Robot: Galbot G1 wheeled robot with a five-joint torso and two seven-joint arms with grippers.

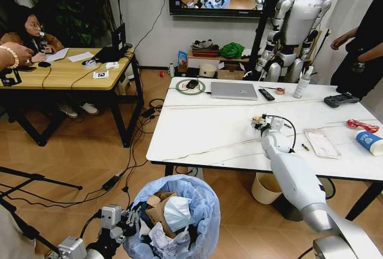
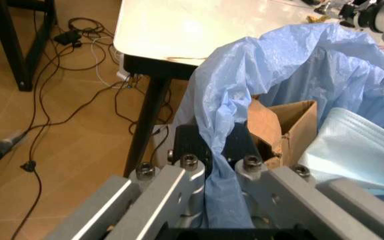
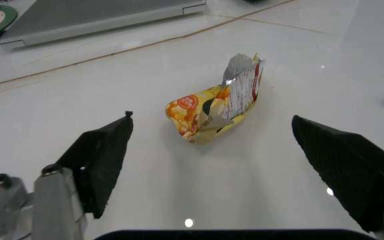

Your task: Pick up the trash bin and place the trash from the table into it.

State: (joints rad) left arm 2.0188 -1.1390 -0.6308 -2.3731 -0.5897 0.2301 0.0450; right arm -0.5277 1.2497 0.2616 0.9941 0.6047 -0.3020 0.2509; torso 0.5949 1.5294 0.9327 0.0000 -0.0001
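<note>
the surface is a big white marble-look top with thin dark veins on black legs, with a laptop lying at its far side. just in front of its near edge hangs the bin, round, lined with a crinkled light-blue bag that bulges over the rim and packed with brown cardboard, a face mask and white tissue. the left gripper has its jaws clamped on the bag-covered rim, low at the robot's left. the right gripper hovers over the middle of the surface, jaws spread wide either side of a wrapper, not touching it. the right wrist view gives its look: a yellow-orange snack packet, torn open, silvery inside. the head view shows a blue-white cup at the right edge.
</note>
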